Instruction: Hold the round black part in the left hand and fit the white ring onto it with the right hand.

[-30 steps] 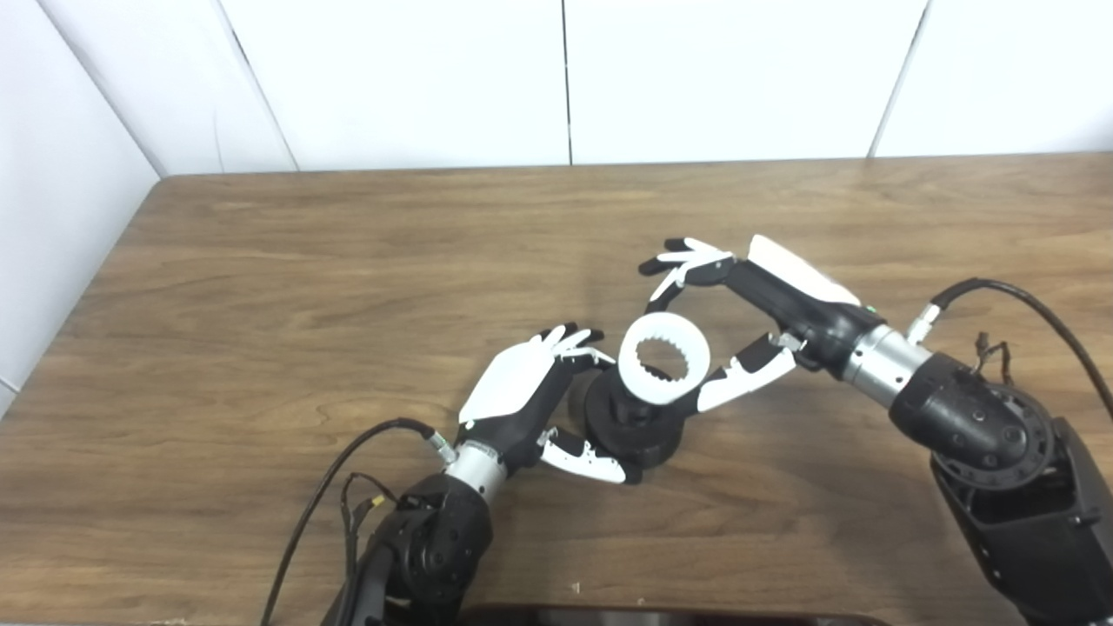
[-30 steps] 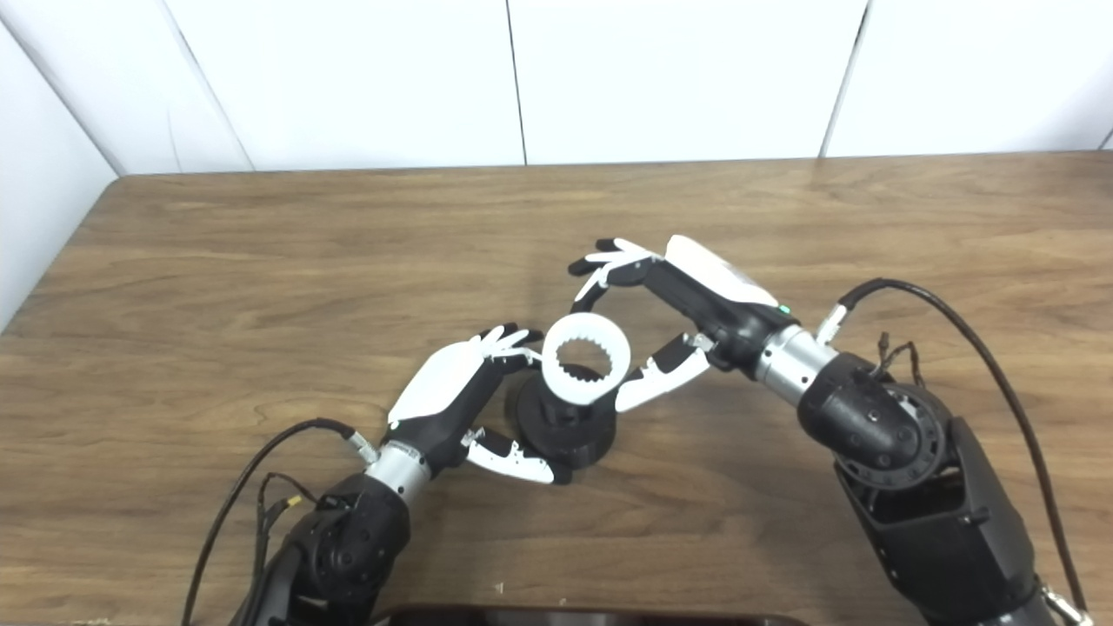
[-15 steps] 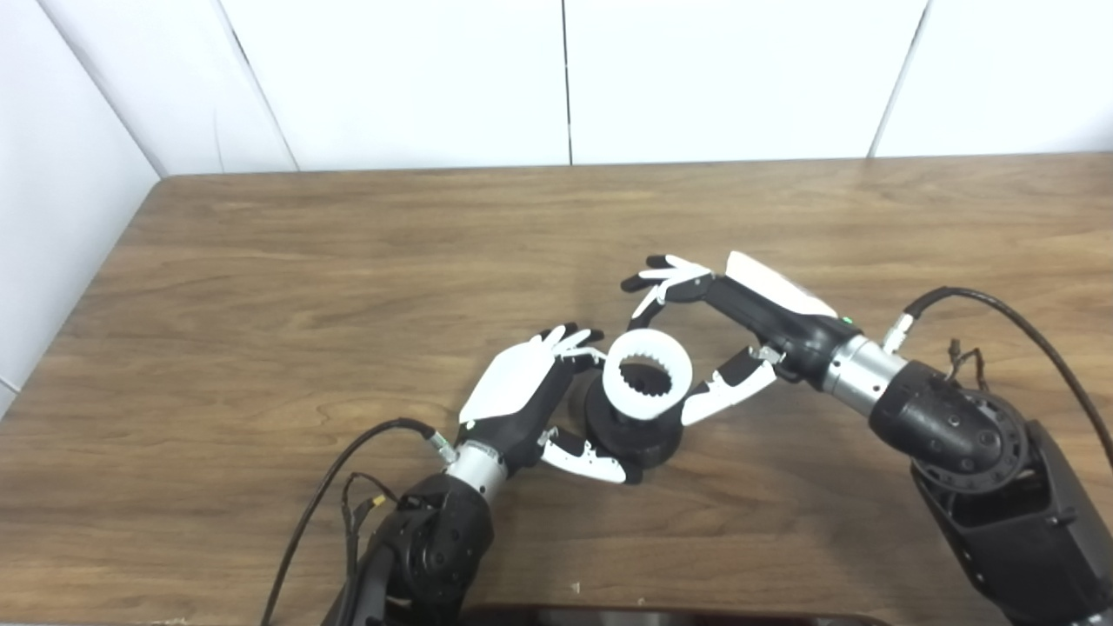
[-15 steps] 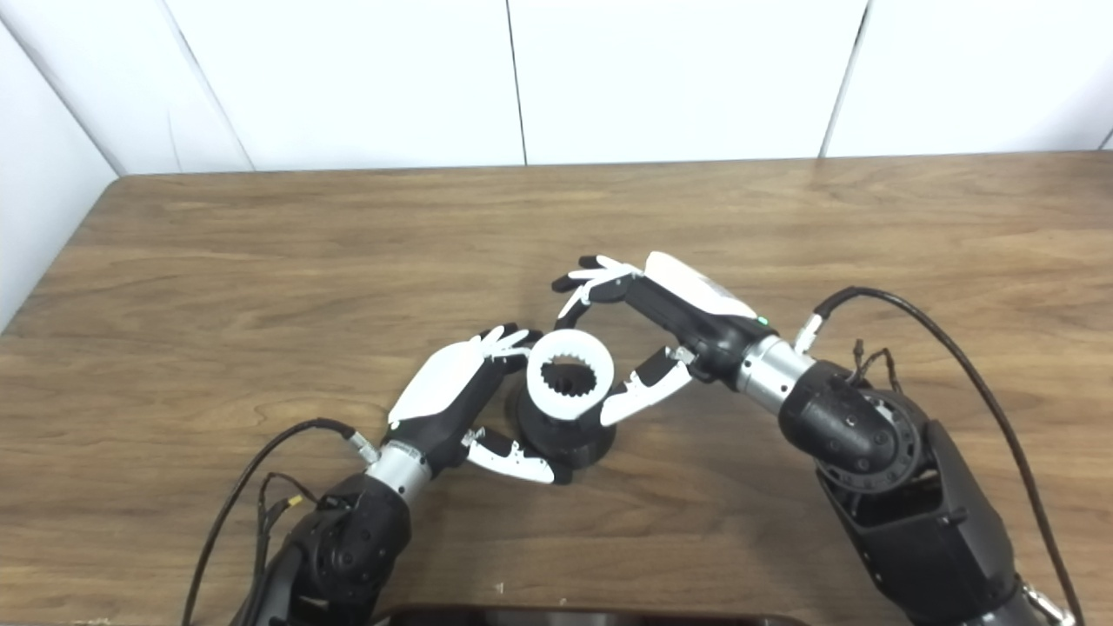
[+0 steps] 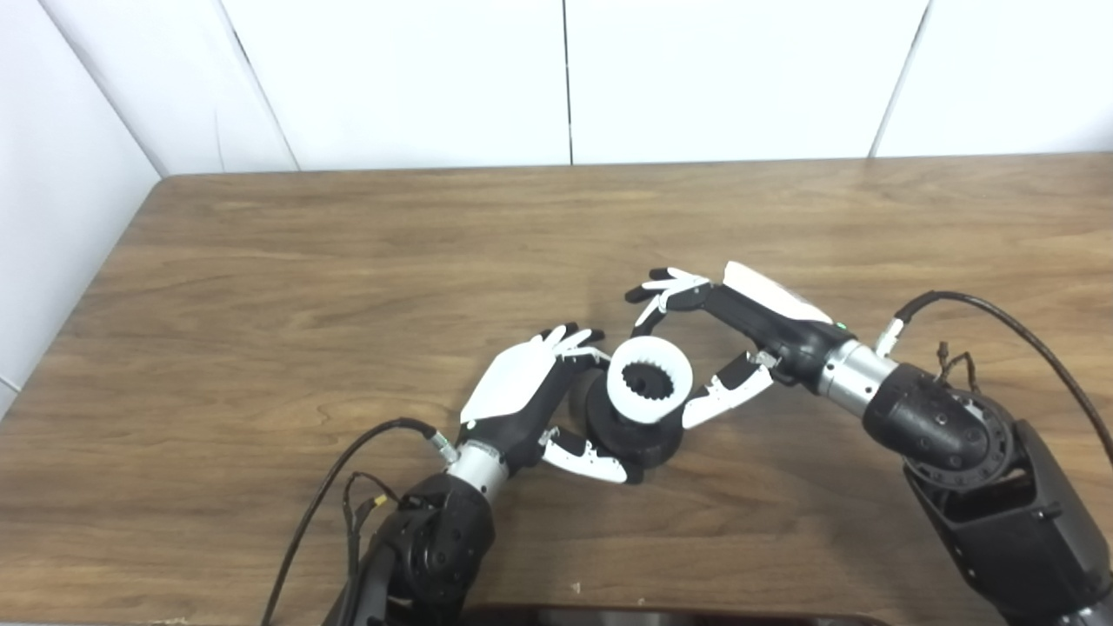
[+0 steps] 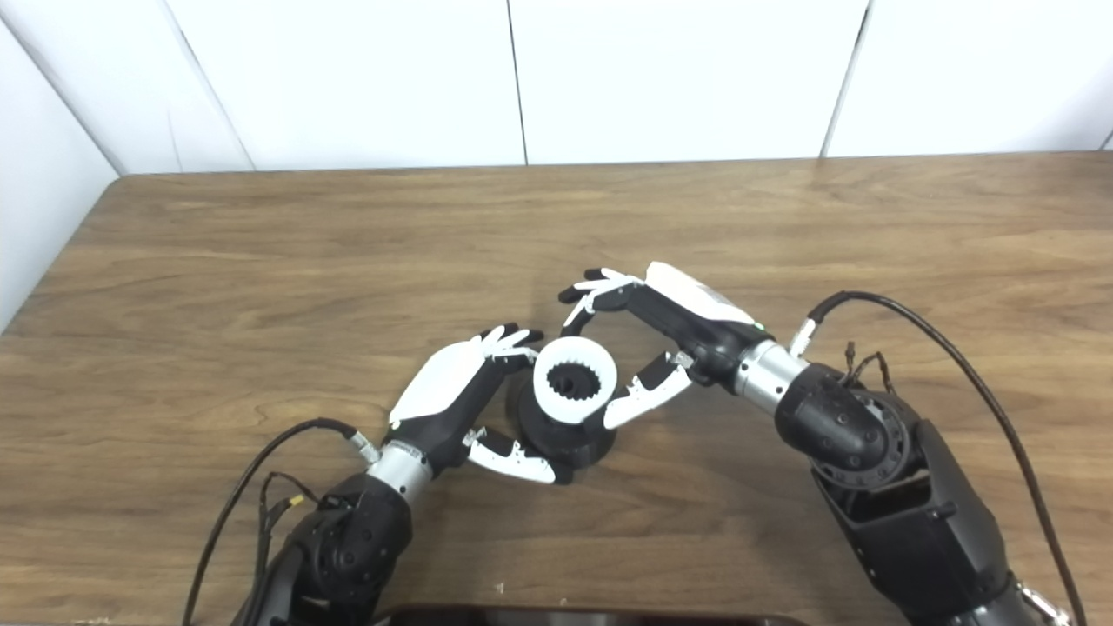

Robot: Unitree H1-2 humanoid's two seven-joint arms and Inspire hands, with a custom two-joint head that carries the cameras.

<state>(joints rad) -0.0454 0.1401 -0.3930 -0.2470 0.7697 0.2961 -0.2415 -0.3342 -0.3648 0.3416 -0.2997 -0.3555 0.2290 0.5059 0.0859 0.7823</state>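
Left hand (image 5: 522, 391) fingers grip black part (image 5: 630, 435); right hand (image 5: 730, 335) fingers pinch white ring (image 5: 649, 391)

Robot lab or test bench, bare wooden table (image 5: 348, 243), plain white wall panels (image 5: 417, 78), loose cables (image 5: 1000, 300)

The white ring (image 5: 649, 392) covers the top of the round black part (image 5: 633, 435), so how far the ring is seated cannot be told. The left hand (image 5: 530, 402) hides the part's left flank, and its fingers (image 5: 574, 336) curl out of sight behind it. Whether the right hand (image 5: 739, 339) actually touches the ring is unclear. Both arms and a dark object (image 5: 661, 617) are cut off by the bottom edge; the desk (image 5: 348, 261) runs off the right edge.
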